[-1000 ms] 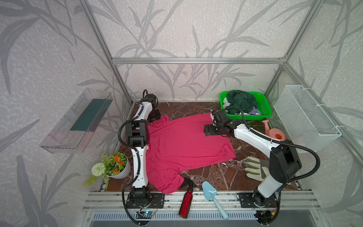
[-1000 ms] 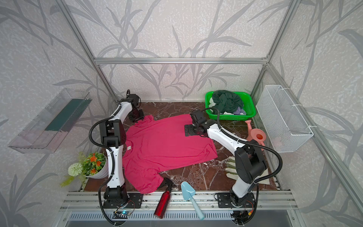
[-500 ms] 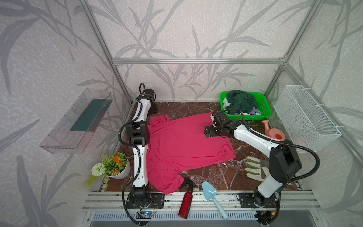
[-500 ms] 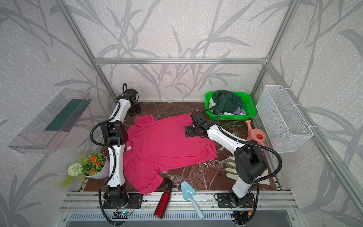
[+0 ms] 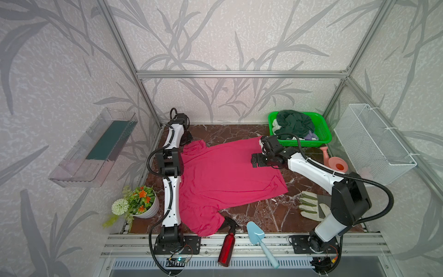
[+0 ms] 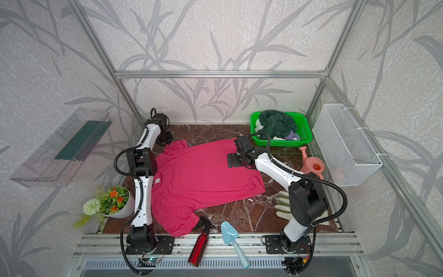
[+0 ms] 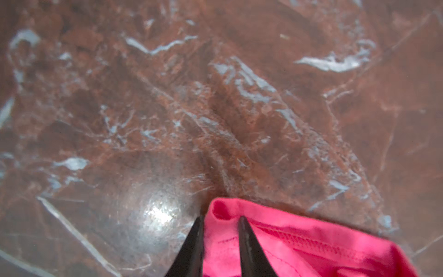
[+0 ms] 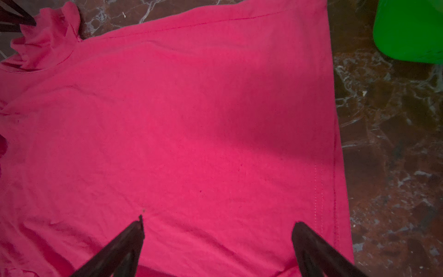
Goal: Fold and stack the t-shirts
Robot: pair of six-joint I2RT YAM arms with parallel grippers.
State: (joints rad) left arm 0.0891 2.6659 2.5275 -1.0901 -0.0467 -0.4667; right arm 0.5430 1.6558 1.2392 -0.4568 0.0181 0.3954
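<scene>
The pink t-shirt (image 5: 225,175) is lying spread across the marbled bench (image 5: 263,211), reaching from one end effector to the other. The left end effector (image 7: 220,219) is pinching the bunched edge of the far sleeve, its jaws nearly together with a fold of cloth between them, and bare bench is showing ahead of its tips. The right end effector (image 8: 219,221) is poised low over the shirt with jaws wide apart, gripping nothing, the hem running just to one side of it. I am judging the cloth light, limp and quick to drag and wrinkle, so hems, sleeve edges and corners are looking like the best holds. Beyond the right end effector a green basket (image 5: 321,140) is holding a dark green t-shirt (image 5: 294,122). Back behind both end effectors, a glove (image 5: 311,206), a red bottle (image 5: 226,247) and a blue trowel (image 5: 257,233) are crowding the bench's near edge.
</scene>
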